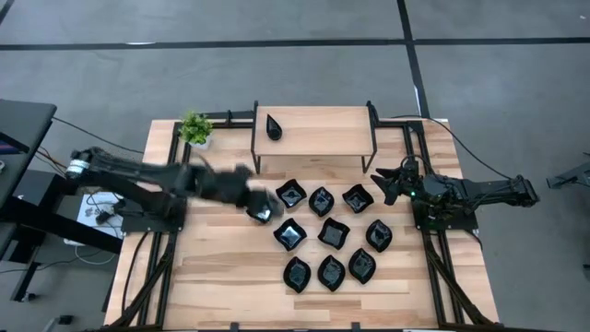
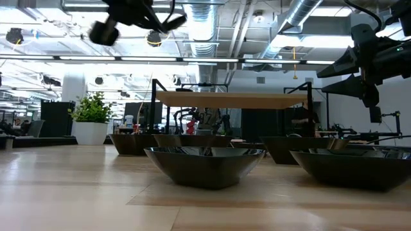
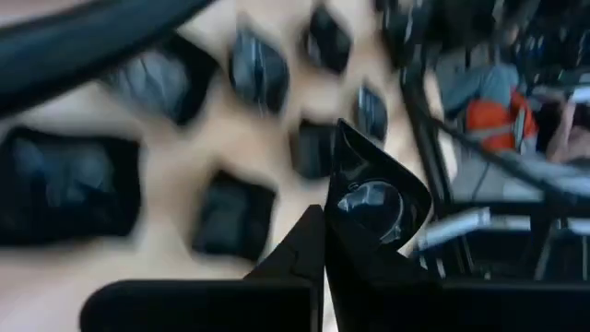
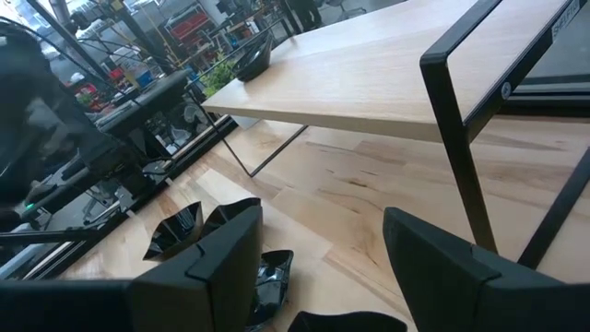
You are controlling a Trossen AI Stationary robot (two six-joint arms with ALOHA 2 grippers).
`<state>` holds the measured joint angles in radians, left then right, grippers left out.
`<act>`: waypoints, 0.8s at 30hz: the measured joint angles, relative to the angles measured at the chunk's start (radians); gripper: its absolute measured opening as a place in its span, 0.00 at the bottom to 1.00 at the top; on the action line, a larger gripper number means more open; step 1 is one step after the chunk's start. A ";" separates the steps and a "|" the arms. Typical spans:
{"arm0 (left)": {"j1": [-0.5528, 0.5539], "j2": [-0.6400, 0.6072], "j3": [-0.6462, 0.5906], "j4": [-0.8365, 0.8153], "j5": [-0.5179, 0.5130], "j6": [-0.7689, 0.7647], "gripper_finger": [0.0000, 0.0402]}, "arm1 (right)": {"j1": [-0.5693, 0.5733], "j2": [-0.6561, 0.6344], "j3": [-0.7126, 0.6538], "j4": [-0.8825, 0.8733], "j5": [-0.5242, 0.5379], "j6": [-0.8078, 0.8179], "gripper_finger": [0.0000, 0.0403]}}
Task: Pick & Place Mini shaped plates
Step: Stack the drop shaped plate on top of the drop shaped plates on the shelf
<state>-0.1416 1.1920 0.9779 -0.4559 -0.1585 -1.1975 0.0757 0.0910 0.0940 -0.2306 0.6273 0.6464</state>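
Observation:
Several glossy black mini plates (image 1: 333,232) lie in rows on the wooden table, right of centre. One slim teardrop plate (image 1: 274,126) lies on top of a low wooden shelf (image 1: 313,129) at the far side. My left gripper (image 1: 261,208) is raised above the table at the rows' left end, shut on a teardrop plate (image 3: 373,198); it also shows high in the low view (image 2: 138,13). My right gripper (image 1: 383,182) hangs open and empty by the shelf's right leg, its fingers wide apart in the right wrist view (image 4: 323,267). My left gripper pinches the teardrop plate between its two fingers (image 3: 300,254) at the plate's wide end (image 3: 355,242). The pointed end (image 3: 346,134) sticks out beyond the fingertips. The plate is lifted clear of the table and of the other plates.
A small green plant (image 1: 194,129) in a white pot stands at the shelf's far left corner. The shelf's black legs (image 4: 456,157) stand close to my right gripper. Black rails (image 1: 433,258) run along the table's left and right sides. Bare wood lies left of the plates (image 1: 221,258).

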 joint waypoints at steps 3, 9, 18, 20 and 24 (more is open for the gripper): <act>0.192 -0.036 0.009 -0.003 0.070 0.156 0.01 | 0.000 0.000 0.000 0.000 0.000 0.000 0.55; 0.550 0.014 0.133 -0.005 0.252 0.474 0.01 | 0.000 0.000 0.000 0.000 0.001 0.000 0.55; 0.802 0.335 0.554 -0.376 0.342 0.733 0.01 | 0.000 0.000 0.000 0.000 0.001 0.000 0.55; 0.824 0.414 0.651 -0.458 0.341 0.754 0.01 | 0.000 0.000 0.000 0.000 0.001 0.000 0.55; 0.840 0.552 0.801 -0.545 0.338 0.803 0.01 | 0.000 0.000 0.000 0.000 0.001 0.000 0.55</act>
<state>0.6987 1.7443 1.7785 -1.0009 0.1795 -0.3947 0.0757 0.0910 0.0937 -0.2306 0.6283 0.6464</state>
